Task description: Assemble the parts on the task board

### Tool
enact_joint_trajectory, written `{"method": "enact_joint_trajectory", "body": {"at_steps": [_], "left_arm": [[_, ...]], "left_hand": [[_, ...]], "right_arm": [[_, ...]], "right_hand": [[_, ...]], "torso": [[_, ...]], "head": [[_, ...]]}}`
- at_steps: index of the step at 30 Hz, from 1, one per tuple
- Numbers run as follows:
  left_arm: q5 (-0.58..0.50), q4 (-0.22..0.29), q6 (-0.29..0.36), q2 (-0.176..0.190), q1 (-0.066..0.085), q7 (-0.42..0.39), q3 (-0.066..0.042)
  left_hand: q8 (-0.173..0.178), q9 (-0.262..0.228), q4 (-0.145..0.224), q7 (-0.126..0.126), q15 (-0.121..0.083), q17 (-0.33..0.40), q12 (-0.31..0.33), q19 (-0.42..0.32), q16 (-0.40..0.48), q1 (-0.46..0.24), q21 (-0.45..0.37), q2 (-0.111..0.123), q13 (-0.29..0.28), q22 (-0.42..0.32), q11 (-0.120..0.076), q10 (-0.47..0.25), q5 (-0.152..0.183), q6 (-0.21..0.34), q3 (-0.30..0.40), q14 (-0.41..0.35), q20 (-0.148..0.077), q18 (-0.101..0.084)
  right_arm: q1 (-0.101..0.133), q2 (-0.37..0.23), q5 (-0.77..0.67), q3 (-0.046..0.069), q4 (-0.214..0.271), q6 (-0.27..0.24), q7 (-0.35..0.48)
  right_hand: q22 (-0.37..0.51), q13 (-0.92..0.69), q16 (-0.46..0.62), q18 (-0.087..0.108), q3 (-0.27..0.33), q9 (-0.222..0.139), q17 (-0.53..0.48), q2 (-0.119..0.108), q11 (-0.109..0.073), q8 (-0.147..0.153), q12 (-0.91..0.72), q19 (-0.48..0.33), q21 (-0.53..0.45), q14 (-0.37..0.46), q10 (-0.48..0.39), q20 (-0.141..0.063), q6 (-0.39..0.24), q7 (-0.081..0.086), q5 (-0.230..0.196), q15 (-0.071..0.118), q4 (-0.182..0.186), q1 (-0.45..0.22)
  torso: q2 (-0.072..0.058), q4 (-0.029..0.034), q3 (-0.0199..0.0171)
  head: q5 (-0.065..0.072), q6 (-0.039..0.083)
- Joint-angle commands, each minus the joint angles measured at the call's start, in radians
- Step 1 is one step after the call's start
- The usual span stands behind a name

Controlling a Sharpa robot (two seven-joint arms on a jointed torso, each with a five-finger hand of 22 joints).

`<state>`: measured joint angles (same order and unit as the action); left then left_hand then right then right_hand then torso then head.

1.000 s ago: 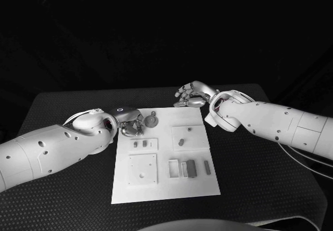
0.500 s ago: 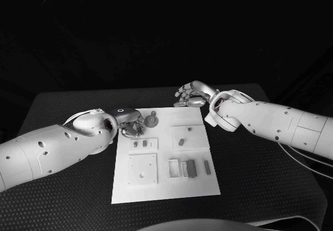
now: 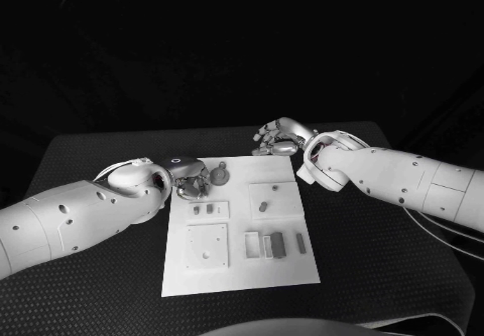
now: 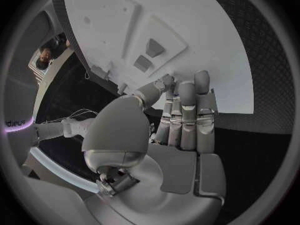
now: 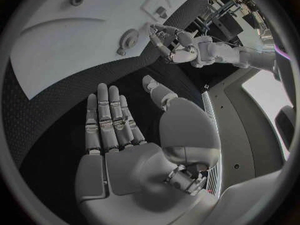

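Observation:
The white task board [image 3: 237,269] lies in the middle of the black table. A round grey part [image 3: 219,173] lies near its far left corner, also seen in the right wrist view [image 5: 129,37]. My left hand [image 3: 189,182] hovers just left of that part, at the board's edge; its fingers [image 4: 184,110] are curled in over the edge, most likely with something in them. Two small grey parts [image 3: 203,208] sit in a raised plate, a peg [image 3: 263,206] in a square plate, and grey blocks [image 3: 287,244] stand nearer. My right hand [image 3: 278,138] is beyond the board's far edge, fingers [image 5: 109,117] spread and empty.
The board [image 4: 206,45] carries several raised white plates, one a plain square with holes [image 3: 207,246]. Black table [image 3: 91,280] surrounds the board on all sides. My right forearm [image 3: 393,175] lies across the table to the board's right.

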<state>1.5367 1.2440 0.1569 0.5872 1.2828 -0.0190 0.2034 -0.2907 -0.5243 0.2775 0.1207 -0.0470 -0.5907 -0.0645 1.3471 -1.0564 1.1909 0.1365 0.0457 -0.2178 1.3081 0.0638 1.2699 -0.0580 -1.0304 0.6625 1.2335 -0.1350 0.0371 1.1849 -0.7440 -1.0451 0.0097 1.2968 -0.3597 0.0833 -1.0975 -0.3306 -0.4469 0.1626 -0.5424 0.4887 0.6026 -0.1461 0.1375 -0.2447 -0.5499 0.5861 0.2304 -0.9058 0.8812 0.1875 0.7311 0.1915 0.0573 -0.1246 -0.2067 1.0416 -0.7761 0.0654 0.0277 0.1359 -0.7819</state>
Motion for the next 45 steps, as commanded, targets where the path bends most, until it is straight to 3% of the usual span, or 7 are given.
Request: {"method": "enact_joint_trajectory", "body": {"at_steps": [1, 23, 45], "left_arm": [[0.01, 0.002, -0.032, -0.01, -0.014, -0.001, 0.011], [0.011, 0.032, -0.032, 0.002, -0.014, -0.002, 0.013], [0.026, -0.002, -0.084, -0.015, -0.014, 0.007, 0.017]], "left_hand": [[-0.003, 0.0, 0.001, -0.001, 0.0, -0.002, -0.007, 0.002, -0.003, 0.0, 0.001, -0.009, -0.001, 0.007, 0.002, 0.006, -0.001, -0.005, 0.005, 0.004, -0.006, 0.037], [-0.005, 0.0, 0.004, -0.002, -0.005, -0.007, -0.01, 0.005, -0.008, 0.0, 0.001, -0.009, -0.002, 0.014, -0.003, 0.018, -0.001, -0.006, 0.003, 0.005, -0.01, 0.036], [-0.004, 0.002, 0.004, -0.002, -0.005, -0.01, -0.008, 0.003, -0.01, 0.0, -0.001, -0.009, -0.002, 0.016, -0.004, 0.019, -0.002, -0.005, 0.004, -0.001, -0.011, 0.033]], "right_arm": [[0.0, 0.001, 0.0, 0.0, 0.0, 0.002, 0.011], [0.0, 0.001, 0.002, 0.0, -0.001, 0.005, 0.011], [0.0, 0.002, 0.002, 0.0, -0.001, 0.004, 0.011]], "right_hand": [[-0.002, 0.002, 0.006, -0.014, 0.005, -0.001, 0.001, 0.001, 0.006, -0.005, 0.003, -0.003, -0.007, -0.006, 0.003, 0.004, -0.006, 0.04, 0.002, -0.004, -0.001, 0.007], [-0.003, 0.004, 0.008, -0.014, 0.006, -0.002, 0.003, 0.002, 0.005, -0.006, 0.002, -0.003, -0.009, -0.007, 0.003, 0.004, -0.006, 0.04, 0.002, -0.004, -0.001, 0.008], [-0.004, 0.007, 0.01, -0.014, 0.007, -0.003, 0.005, 0.002, 0.005, -0.006, 0.001, -0.002, -0.011, -0.007, 0.003, 0.005, -0.006, 0.04, 0.002, -0.004, -0.001, 0.008]], "torso": [[0.0, -0.0003, -0.0005], [0.001, 0.0011, 0.0001], [0.0, 0.0001, 0.0004]], "head": [[0.001, -0.002], [0.006, -0.005], [0.004, -0.006]]}}
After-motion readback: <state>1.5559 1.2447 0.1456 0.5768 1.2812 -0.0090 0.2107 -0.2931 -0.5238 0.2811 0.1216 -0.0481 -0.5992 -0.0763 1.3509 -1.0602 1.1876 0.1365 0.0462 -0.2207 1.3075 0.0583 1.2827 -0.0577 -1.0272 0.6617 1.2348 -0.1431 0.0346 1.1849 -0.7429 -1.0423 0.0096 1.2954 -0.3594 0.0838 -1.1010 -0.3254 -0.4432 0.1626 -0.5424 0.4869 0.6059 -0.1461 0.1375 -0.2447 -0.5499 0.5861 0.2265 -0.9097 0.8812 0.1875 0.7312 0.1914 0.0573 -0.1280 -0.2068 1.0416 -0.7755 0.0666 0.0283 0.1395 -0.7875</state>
